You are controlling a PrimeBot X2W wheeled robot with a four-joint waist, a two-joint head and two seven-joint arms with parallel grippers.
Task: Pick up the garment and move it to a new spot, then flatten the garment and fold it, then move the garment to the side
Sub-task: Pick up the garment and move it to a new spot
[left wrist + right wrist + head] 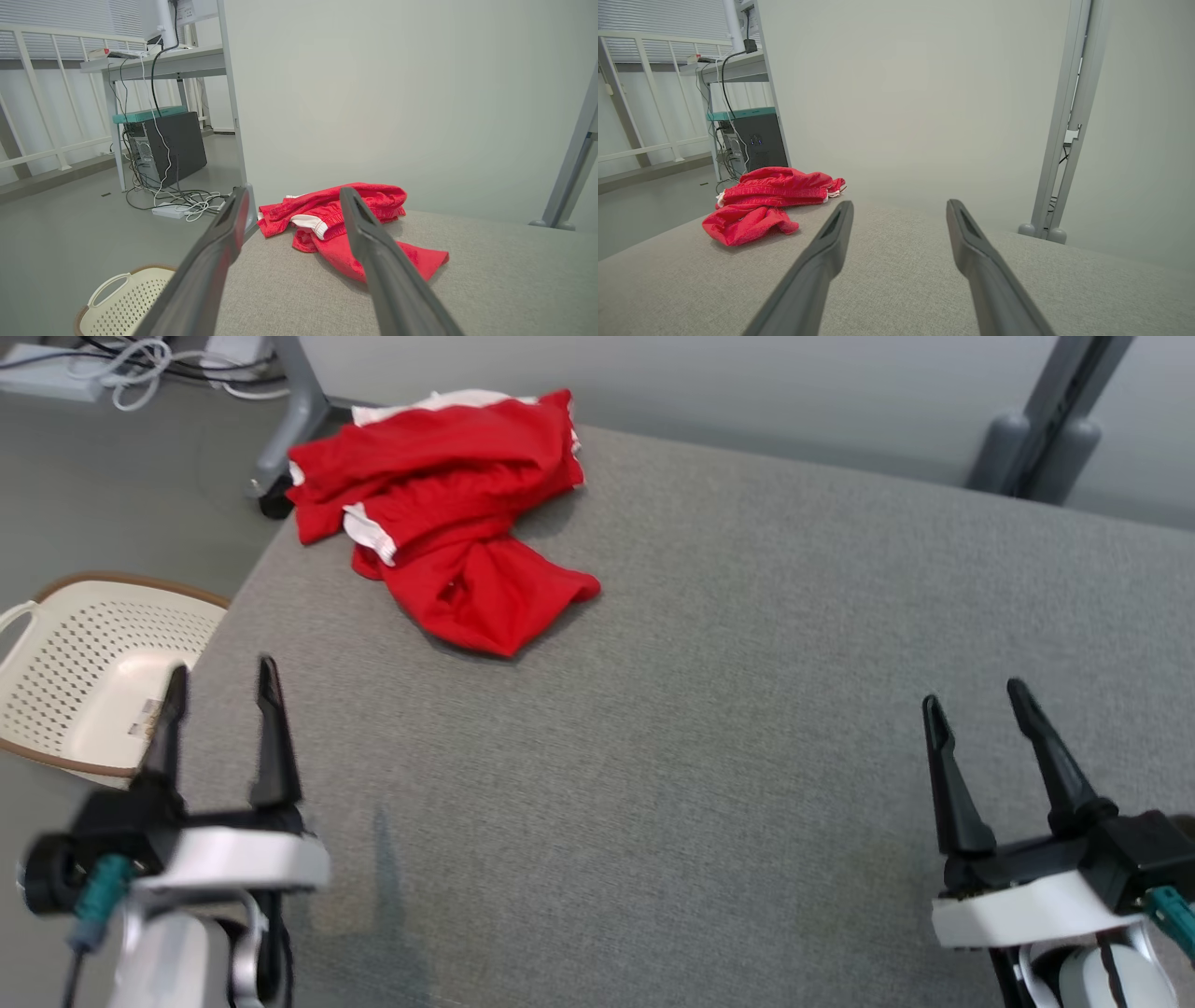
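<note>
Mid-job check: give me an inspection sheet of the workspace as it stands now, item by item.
Surface: grey fabric table top, level; the garment lies on it.
Job's things: red garment with white trim, crumpled at the far left corner, not flattened or folded.
Clutter: cream perforated basket on the floor beside the table's left edge.
Hands: left hand and right hand open, empty, apart from the garment.
Cables: white and black cables tangled on the floor by a computer tower under a desk.
Surroundings: pale wall panel, grey frame post, white railing.
</note>
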